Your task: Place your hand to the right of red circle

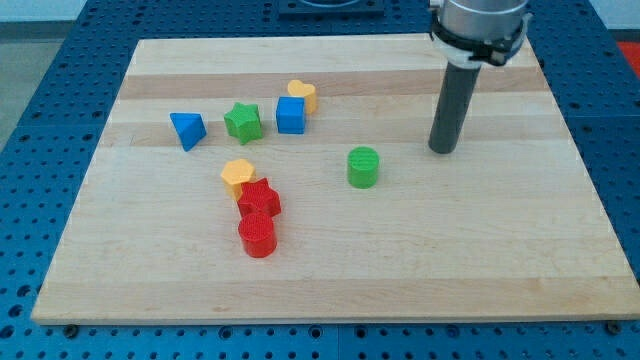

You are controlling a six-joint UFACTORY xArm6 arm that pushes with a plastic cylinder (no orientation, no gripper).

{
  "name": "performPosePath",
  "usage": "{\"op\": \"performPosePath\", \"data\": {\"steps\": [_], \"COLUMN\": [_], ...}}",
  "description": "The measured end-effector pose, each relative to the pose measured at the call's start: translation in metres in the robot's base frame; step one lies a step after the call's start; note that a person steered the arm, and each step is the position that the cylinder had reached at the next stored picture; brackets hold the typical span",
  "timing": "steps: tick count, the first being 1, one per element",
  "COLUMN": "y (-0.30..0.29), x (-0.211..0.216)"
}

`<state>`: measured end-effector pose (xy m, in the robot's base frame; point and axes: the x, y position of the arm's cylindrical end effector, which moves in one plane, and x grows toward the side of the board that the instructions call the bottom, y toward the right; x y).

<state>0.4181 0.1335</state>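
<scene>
A pale wooden board (330, 270) filled most of the view, lying on a blue perforated table (40, 120) that showed on all sides. The arm's grey and black mount (480, 25) came in from the view's top right, and a straight dark rod (452, 105) ran down from it. No gripper here, just the rod, so nothing open or closed and nothing held. My tip (441, 150) sat on the board in the upper right part, touching no block. Nearest block was the green cylinder (363, 167), to the view's left of the tip and slightly lower, clearly apart from it. The red circle (257, 236) sat lower left of centre, well apart from the tip, which was far off to its upper right. The red circle touched a second red block (259, 199) just above it, shape hard to make out, maybe star-like. A yellow hexagon-ish block (237, 176) touched that red block at its upper left. Further up was a row: blue triangle (188, 130) at the view's left, then green star (243, 122), then blue cube (290, 115), each near the next. A yellow heart (302, 95) sat tucked right behind the blue cube's upper right, touching or nearly so, can't tell which.
</scene>
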Motion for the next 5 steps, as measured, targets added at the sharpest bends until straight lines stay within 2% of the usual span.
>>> {"op": "performPosePath", "data": {"steps": [1, 2, 3, 4, 5], "y": [0.0, 0.0, -0.008, -0.066, -0.068], "x": [0.036, 0.101, 0.105, 0.143, 0.144]}}
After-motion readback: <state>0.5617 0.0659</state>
